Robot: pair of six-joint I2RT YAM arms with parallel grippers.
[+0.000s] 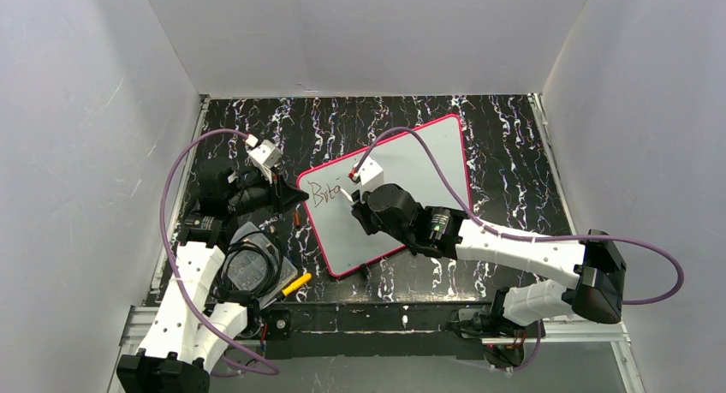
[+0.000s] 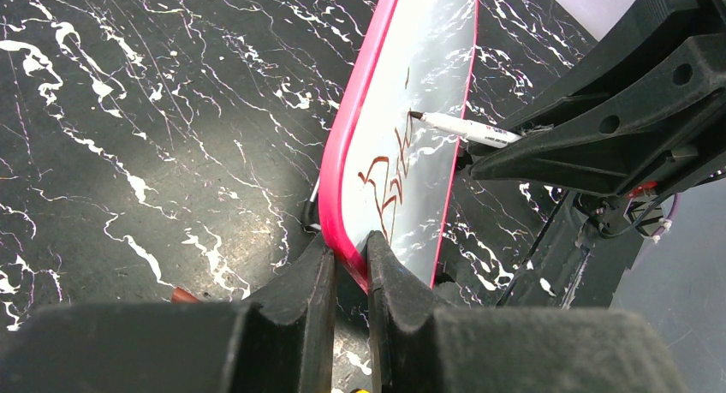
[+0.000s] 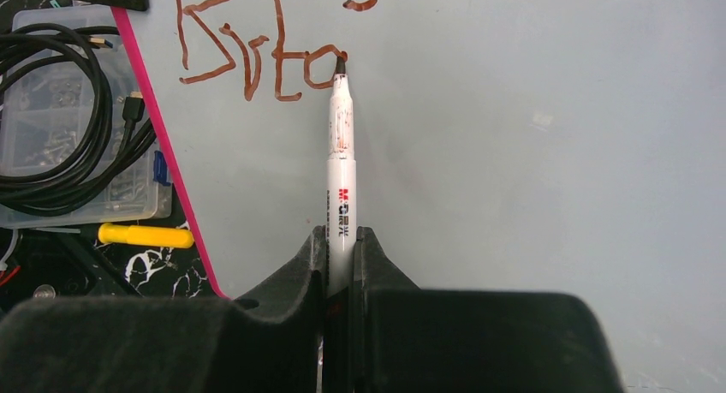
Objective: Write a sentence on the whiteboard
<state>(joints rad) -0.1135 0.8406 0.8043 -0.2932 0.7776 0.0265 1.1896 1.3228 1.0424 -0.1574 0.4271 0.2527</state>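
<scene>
Steadiness is why the left end effector (image 2: 349, 249) pinches the left rim of the glossy white, pink-framed whiteboard (image 1: 347, 239) propped up centrally over the black counter (image 1: 514, 153) while the right end effector (image 3: 341, 237), clamped on a white marker pen (image 3: 341, 153), touches reddish-brown lettering (image 3: 248, 59).

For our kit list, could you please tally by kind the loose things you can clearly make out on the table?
whiteboard: 1
marker: 1
clear plastic box: 1
black cable bundle: 1
yellow piece: 1
small reddish piece: 1
Total: 6
</scene>
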